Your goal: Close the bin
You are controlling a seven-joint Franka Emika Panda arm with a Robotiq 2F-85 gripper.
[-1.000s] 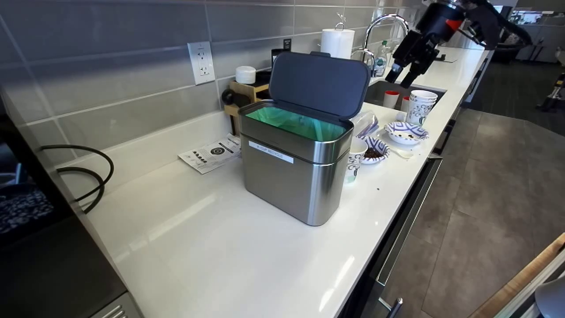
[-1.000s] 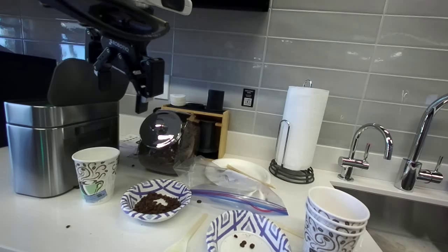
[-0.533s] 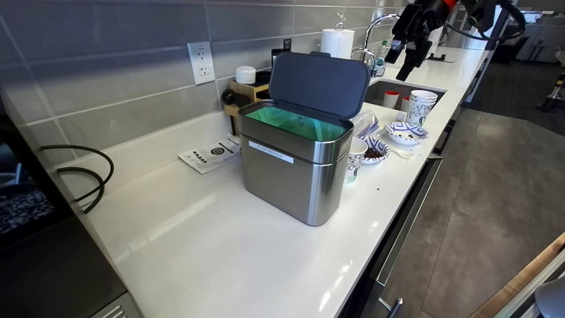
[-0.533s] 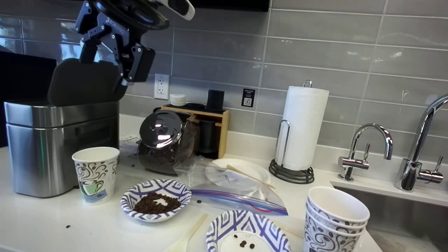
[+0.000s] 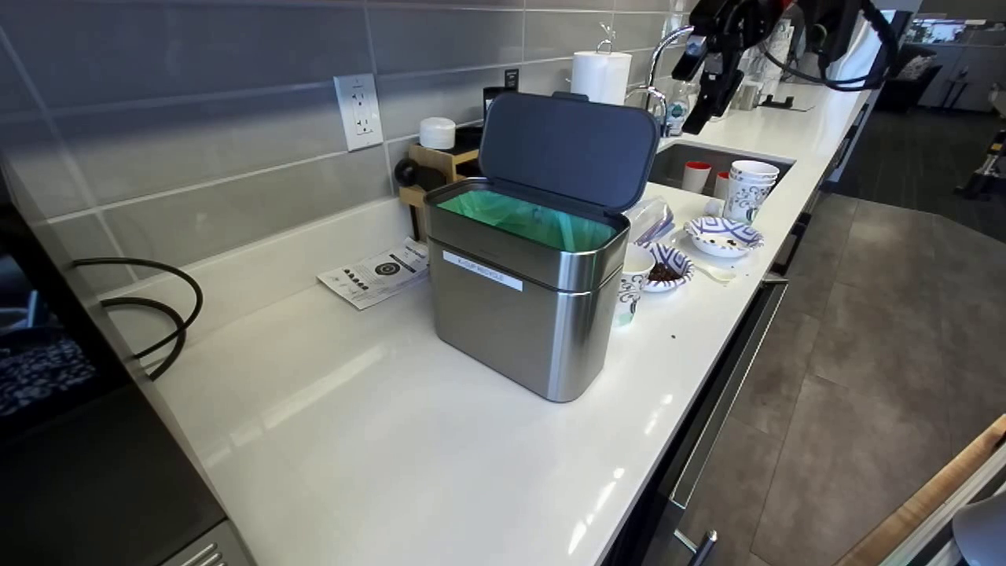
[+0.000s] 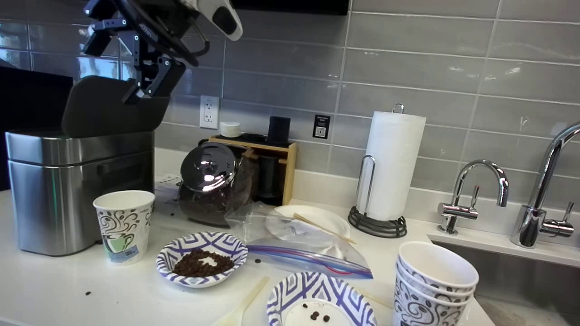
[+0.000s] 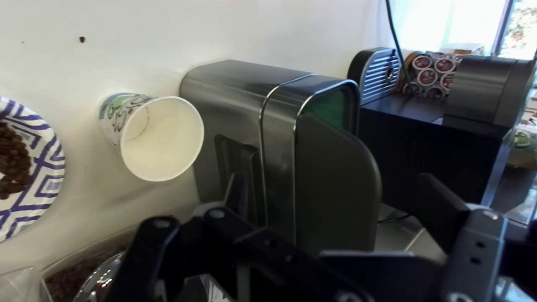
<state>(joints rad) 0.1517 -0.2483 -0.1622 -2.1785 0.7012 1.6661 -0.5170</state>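
Note:
The boxy brushed-steel bin stands on the counter with its dark grey lid raised upright. Its green liner shows inside. The bin also shows in an exterior view and in the wrist view. My gripper is open and empty, tilted, in the air behind the lid, on the hinge side. In an exterior view the gripper overlaps the lid's upper edge. In the wrist view the lid appears between the spread fingers, ahead of them. I see no clear contact with it.
A paper cup stands close beside the bin. Patterned bowls, a plastic bag, a glass jar, a paper towel roll and stacked cups are farther along. A dark machine stands at the counter's opposite end.
My gripper has risen and tilted, its fingers swinging toward the bin's lid. It moved up and left in both exterior views. The bin and its open lid have not moved.

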